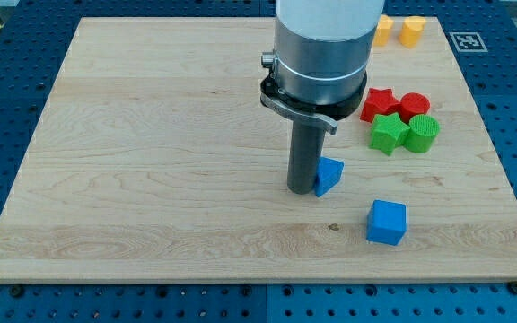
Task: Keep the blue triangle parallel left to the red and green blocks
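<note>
The blue triangle (329, 174) lies right of the board's middle, partly hidden by my rod. My tip (302, 189) rests on the board touching the triangle's left side. To the upper right sit a red star (380, 103) and a red cylinder (414, 105), with a green star (388, 133) and a green cylinder (423, 133) just below them, all packed together. The triangle is to the left of and lower than this cluster.
A blue cube (386, 222) sits below and right of the triangle. Two orange-yellow blocks (410, 30) stand at the board's top right edge, one partly behind the arm (321, 45). The wooden board (151, 161) lies on a blue perforated table.
</note>
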`<state>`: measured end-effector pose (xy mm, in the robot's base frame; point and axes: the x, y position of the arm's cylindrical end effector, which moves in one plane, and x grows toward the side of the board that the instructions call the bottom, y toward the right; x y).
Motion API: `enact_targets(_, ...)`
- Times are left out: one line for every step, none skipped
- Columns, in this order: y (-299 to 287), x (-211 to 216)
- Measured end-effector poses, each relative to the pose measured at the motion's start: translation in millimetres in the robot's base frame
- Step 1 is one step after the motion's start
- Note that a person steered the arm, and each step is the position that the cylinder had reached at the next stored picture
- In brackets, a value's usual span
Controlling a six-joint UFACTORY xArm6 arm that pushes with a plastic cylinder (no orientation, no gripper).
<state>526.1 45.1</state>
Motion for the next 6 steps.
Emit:
enact_targets(6, 41)
enact_targets(55, 42)
enact_targets(59, 26)
enact_targets(59, 26)
enact_targets(58, 25)
enact_targets(50, 8)
